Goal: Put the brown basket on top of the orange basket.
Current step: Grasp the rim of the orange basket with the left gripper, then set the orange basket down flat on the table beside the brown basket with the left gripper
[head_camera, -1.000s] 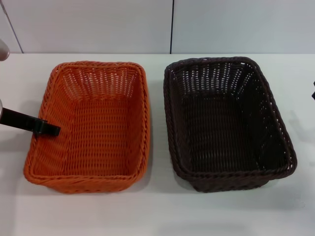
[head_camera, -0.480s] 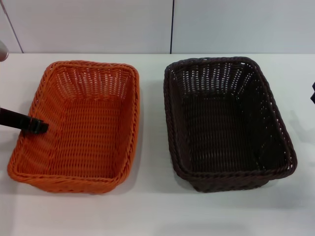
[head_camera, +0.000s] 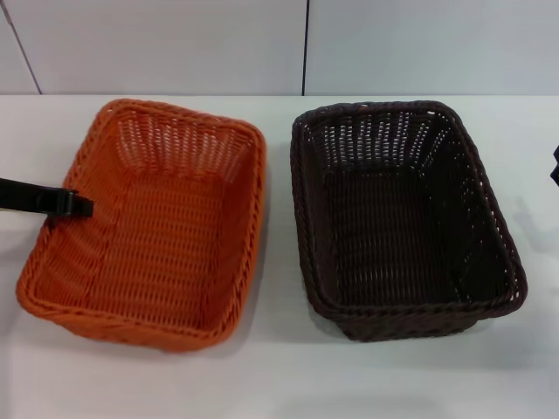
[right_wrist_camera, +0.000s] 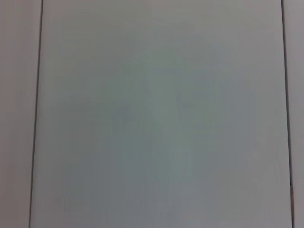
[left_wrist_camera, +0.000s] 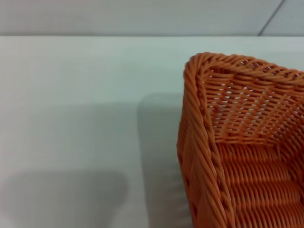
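The orange basket (head_camera: 162,240) is on the left of the white table, turned a little askew, and its left side looks slightly raised. My left gripper (head_camera: 73,206) reaches in from the left edge, its black finger hooked over the basket's left rim, shut on that rim. The left wrist view shows a corner of the orange basket (left_wrist_camera: 237,142) close up. The brown basket (head_camera: 397,227) stands flat on the right, about a hand's width from the orange one, with nothing in it. Only a dark sliver of my right arm (head_camera: 555,166) shows at the right edge.
The white table (head_camera: 279,380) runs along the front of both baskets and back to a pale panelled wall (head_camera: 306,44). The right wrist view shows only that wall's panels (right_wrist_camera: 161,114).
The orange basket has slid left with my left gripper, then swung so its far end points more to the right. The gripper has moved up. The brown basket has stayed put.
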### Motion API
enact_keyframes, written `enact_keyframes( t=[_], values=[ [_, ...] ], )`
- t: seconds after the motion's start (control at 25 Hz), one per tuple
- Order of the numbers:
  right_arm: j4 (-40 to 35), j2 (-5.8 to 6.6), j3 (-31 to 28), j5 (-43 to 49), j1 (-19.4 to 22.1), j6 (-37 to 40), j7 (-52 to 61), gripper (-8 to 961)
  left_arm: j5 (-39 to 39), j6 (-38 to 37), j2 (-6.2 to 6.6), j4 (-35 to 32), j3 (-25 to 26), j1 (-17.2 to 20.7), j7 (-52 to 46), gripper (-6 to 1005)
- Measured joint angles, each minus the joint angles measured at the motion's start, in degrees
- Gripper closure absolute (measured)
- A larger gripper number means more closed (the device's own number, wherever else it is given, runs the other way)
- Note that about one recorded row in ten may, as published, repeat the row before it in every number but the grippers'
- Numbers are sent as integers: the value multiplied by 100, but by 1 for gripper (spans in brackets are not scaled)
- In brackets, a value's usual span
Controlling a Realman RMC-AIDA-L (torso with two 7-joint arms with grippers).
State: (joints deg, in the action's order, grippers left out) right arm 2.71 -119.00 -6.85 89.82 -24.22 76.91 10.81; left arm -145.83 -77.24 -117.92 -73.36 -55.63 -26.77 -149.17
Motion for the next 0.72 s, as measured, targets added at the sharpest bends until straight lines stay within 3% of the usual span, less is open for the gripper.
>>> enact_keyframes(
  t=[0.48, 0.72],
  values=[
    [-89, 6, 29, 27, -111, -26, 1, 130, 47, -625, 0, -111, -75, 5, 542, 825],
    [-203, 24, -15, 14, -138, -29, 56, 129, 56, -865, 0, -44, -144, -224, 1268, 830]
  ],
)
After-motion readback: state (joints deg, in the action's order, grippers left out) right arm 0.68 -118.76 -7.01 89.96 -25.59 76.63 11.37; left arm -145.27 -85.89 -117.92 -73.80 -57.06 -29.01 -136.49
